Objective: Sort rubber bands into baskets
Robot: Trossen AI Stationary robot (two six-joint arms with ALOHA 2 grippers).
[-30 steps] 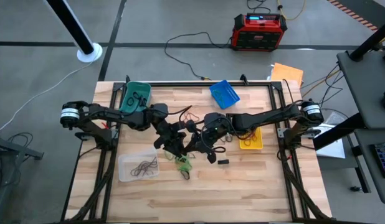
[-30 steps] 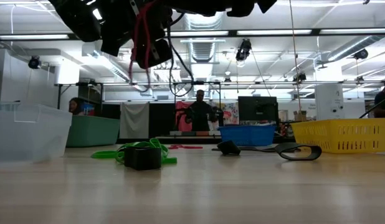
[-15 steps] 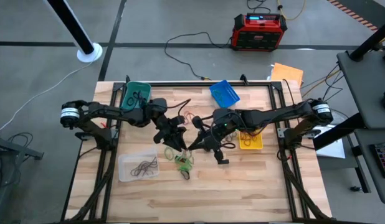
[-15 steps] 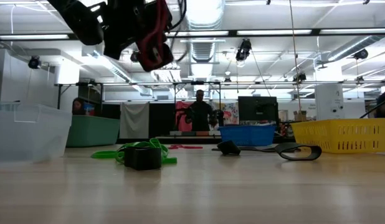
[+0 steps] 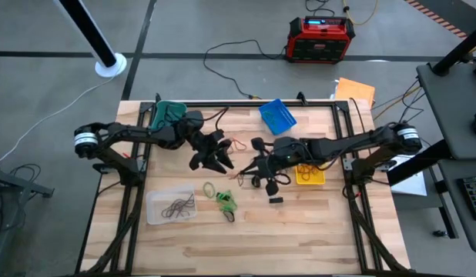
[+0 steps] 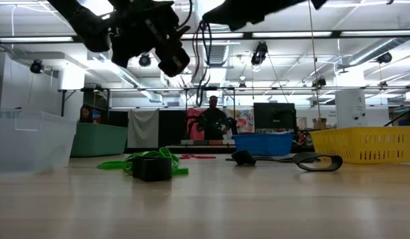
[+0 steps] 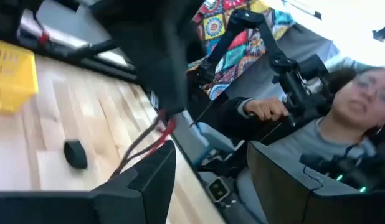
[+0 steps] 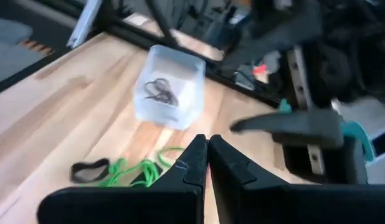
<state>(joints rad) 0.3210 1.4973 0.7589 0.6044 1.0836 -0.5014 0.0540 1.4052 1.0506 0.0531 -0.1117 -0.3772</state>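
Note:
My left gripper (image 5: 219, 162) is open, raised above the table's middle. My right gripper (image 5: 250, 170) is shut on a red rubber band (image 7: 156, 133). In the left wrist view that band runs from the right gripper's tip down behind one left finger (image 7: 149, 180). Green bands (image 5: 225, 201) and a single loop (image 5: 209, 187) lie on the table below both grippers. The clear basket (image 5: 171, 206) holds dark bands. The teal basket (image 5: 167, 114), blue basket (image 5: 277, 115) and yellow basket (image 5: 310, 174) stand around them. My right gripper pinches the red rubber band's upper end (image 7: 165, 124) between its two shut fingertips. The band hangs clear of the table, straight down from my right gripper's tip. My left gripper: I cannot tell whether its finger touches the band's lower end (image 7: 121, 169), which passes behind that finger.
A small black block (image 5: 276, 200) lies near the green bands, and a black band (image 6: 318, 162) lies toward the yellow basket. More red bands (image 5: 236, 142) lie farther back. A person (image 7: 342, 106) sits beyond the table's edge.
My left gripper has gone toward the table's far edge, away from the green bands. My right arm has drawn back toward the table's right. The red band that showed at my left gripper in the low view no longer shows there.

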